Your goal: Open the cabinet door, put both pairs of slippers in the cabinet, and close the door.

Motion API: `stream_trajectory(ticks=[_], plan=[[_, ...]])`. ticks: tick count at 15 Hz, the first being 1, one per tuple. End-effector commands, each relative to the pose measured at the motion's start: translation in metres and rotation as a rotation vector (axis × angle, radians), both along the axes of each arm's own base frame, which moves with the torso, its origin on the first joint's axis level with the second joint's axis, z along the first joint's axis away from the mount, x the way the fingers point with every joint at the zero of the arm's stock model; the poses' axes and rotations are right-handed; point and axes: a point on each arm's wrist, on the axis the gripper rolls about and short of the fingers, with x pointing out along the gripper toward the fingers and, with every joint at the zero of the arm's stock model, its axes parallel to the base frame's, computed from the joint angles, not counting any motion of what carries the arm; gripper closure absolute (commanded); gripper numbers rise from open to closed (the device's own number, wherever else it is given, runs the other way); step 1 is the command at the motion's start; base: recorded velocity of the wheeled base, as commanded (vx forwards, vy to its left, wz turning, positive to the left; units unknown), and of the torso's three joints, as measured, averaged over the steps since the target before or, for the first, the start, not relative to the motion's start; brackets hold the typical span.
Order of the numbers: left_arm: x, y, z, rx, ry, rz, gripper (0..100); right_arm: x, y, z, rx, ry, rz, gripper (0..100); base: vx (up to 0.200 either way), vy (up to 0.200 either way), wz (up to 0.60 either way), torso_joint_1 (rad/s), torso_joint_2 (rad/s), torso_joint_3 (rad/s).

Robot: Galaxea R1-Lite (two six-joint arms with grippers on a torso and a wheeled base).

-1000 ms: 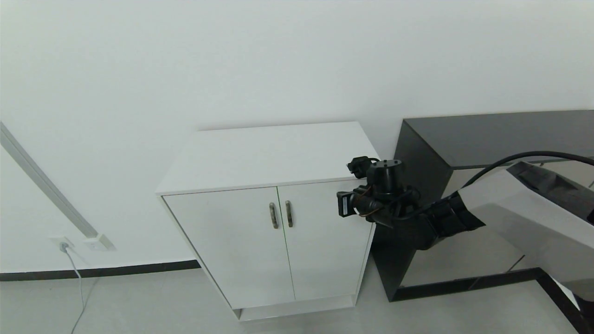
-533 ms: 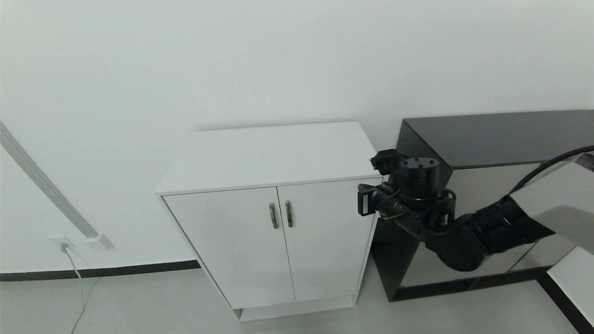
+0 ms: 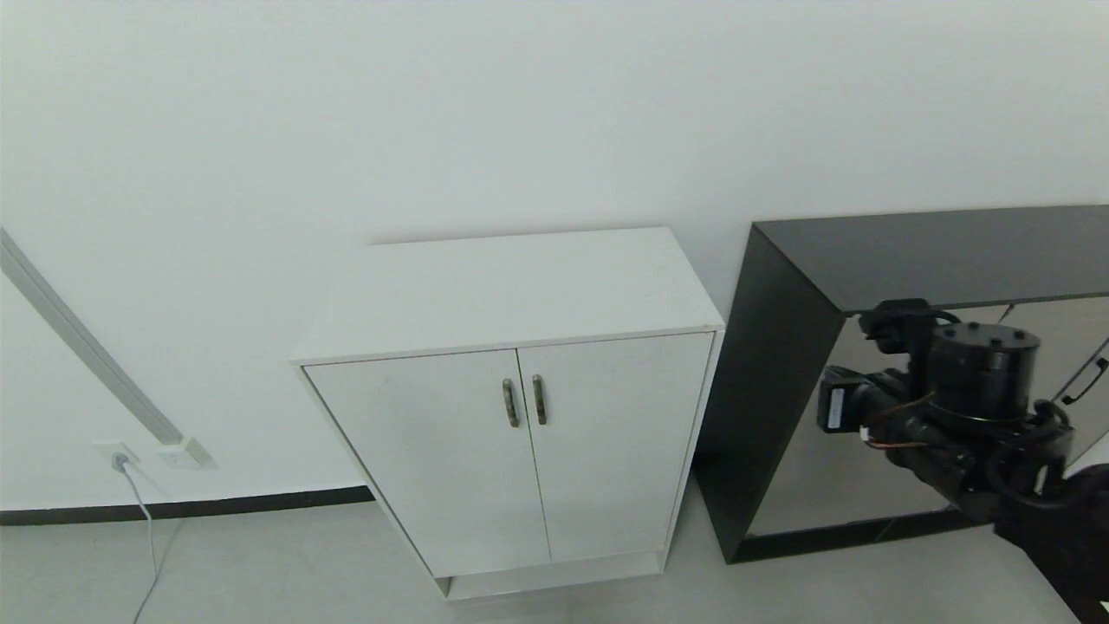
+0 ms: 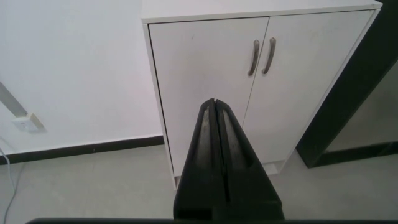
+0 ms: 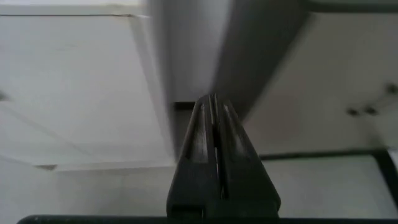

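So the background: plain white wall and a pale grey floor, with a thin black skirting strip where they meet. Over on the left a pale grey cable duct runs diagonally down the wall to two white wall sockets side by side. The further-left one has a grey cable plugged in, hanging to the floor. On the right there's a low black sideboard against the wall, matte top, plain pale grey front.
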Motion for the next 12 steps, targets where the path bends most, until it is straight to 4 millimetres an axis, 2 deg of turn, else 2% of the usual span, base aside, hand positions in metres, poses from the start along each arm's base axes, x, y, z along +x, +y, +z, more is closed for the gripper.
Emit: stream_trajectory(ticks=[1,5,9,12], plan=[[0.0,0.0,0.0,0.0,0.001,0.0,100,-0.043,-0.036,0.008,0.003,-0.016,-0.086,100,0.0,0.0,0.0,0.0,0.0,0.0],[0.0,0.0,0.0,0.0,0.001,0.002,100,-0.1,-0.054,-0.007,-0.01,0.026,-0.073,100,0.0,0.0,0.0,0.0,0.0,0.0],[0.0,0.0,0.0,-0.002,0.001,0.002,100,-0.14,-0.069,-0.023,-0.016,0.052,-0.081,100,0.0,0.0,0.0,0.0,0.0,0.0],[0.0,0.0,0.0,-0.002,0.001,0.002,100,-0.164,-0.077,-0.023,0.003,0.049,-0.083,100,0.0,0.0,0.0,0.0,0.0,0.0]])
